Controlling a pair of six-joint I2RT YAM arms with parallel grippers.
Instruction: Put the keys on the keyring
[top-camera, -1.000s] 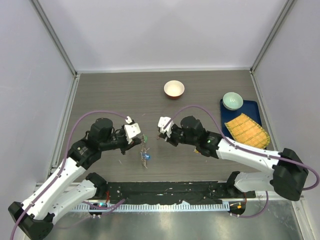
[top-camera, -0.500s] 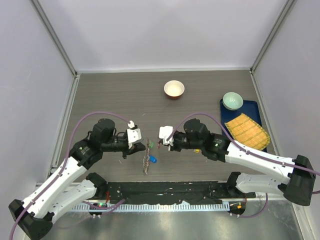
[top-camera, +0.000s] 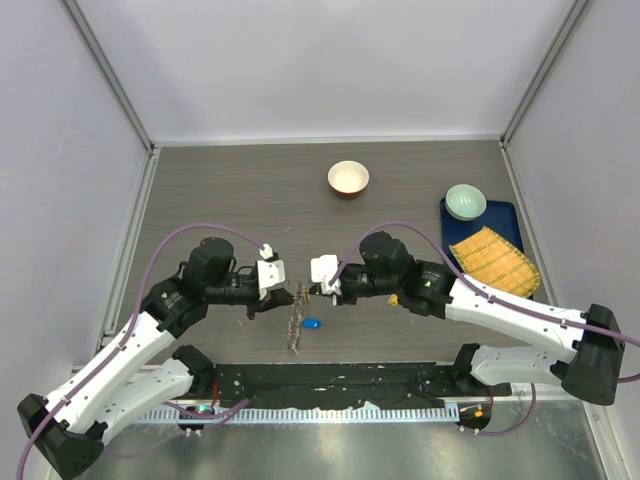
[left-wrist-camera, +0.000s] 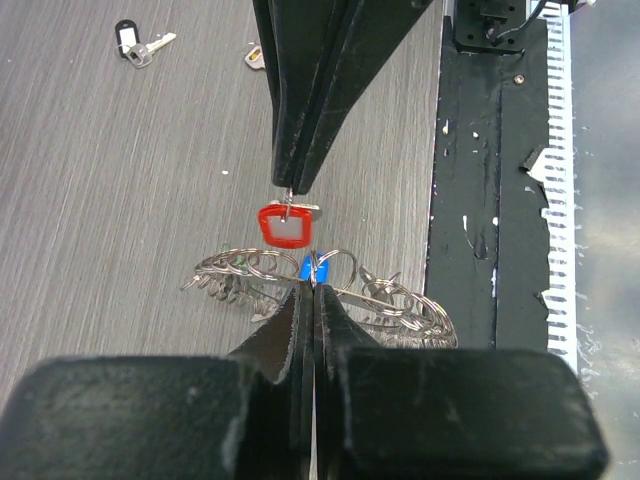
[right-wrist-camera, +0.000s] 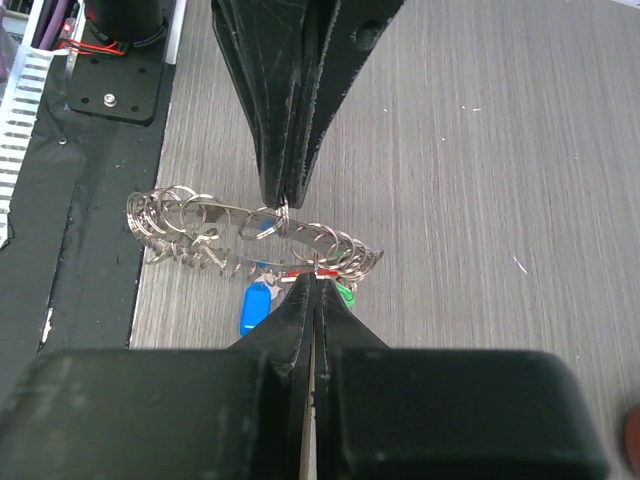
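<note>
Claws meet tip to tip in the top view. The left claw (top-camera: 284, 294) and right claw (top-camera: 312, 290) face each other over the large thin grey metal keyring (top-camera: 294, 330) fringed with small silvery loops. The keyring's long axis runs from the tips toward the arm bases, crosswise to the line between them. Neither arm looks nearer.

From the left wrist, the left claw (left-wrist-camera: 308, 292) is pressed together on the keyring's (left-wrist-camera: 390, 300) near rim. Just beyond that rim, the right claw (left-wrist-camera: 291, 188) is clamped on the small wire ring of a tiny silver red-headed key (left-wrist-camera: 284, 226). Whether the key touches the rim, I cannot tell. A black-headed key (left-wrist-camera: 125, 38) lies on the grey desk (left-wrist-camera: 100, 180), well apart from the keyring.

From the right wrist, the keyring (right-wrist-camera: 200, 215) spans sideways between the claws, with a blue-headed key (right-wrist-camera: 252, 308) and a green-headed key (right-wrist-camera: 346, 294) hanging from it. Judging by this, the next move depends on bringing the red head onto a loop beside the left claw's pinch.
</note>
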